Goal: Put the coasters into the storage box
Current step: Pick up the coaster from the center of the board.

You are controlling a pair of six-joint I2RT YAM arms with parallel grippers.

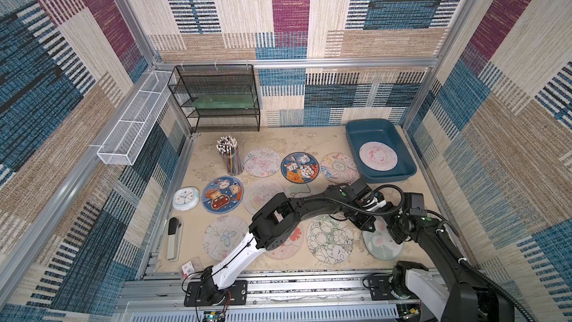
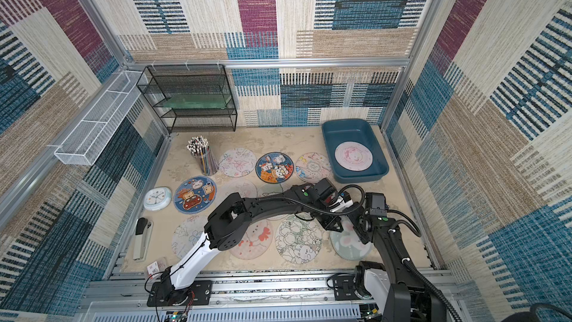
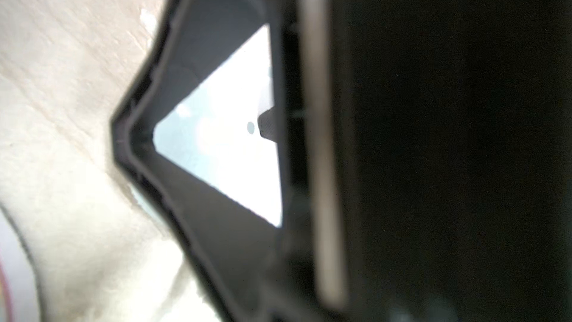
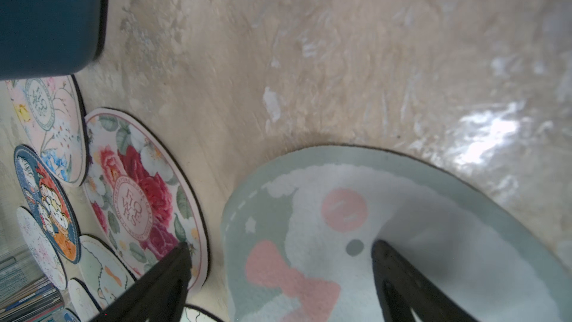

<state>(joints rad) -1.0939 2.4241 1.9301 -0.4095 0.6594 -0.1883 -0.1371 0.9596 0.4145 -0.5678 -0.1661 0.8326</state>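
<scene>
The dark teal storage box (image 1: pixel 351 137) stands at the back right with one pale pink coaster (image 1: pixel 378 156) lying in it. Several coasters lie on the table, among them two dark blue ones (image 1: pixel 299 167) (image 1: pixel 222 195). A pale green coaster (image 1: pixel 382 247) with a pink bow (image 4: pixel 309 212) lies at the near right. My left gripper (image 1: pixel 367 227) is shut on its left edge. In the left wrist view the coaster's face (image 3: pixel 223 150) shows through a finger (image 3: pixel 198 57). My right gripper (image 4: pixel 281 246) hangs open just above that coaster. A rose coaster (image 4: pixel 139 199) lies beside it.
A pencil cup (image 1: pixel 230 157), a round white clock (image 1: pixel 185 198) and a stapler (image 1: pixel 174 238) stand on the left side. A black mesh rack (image 1: pixel 216 97) and a white wire basket (image 1: pixel 133 122) are at the back left. Both arms crowd together over the near right.
</scene>
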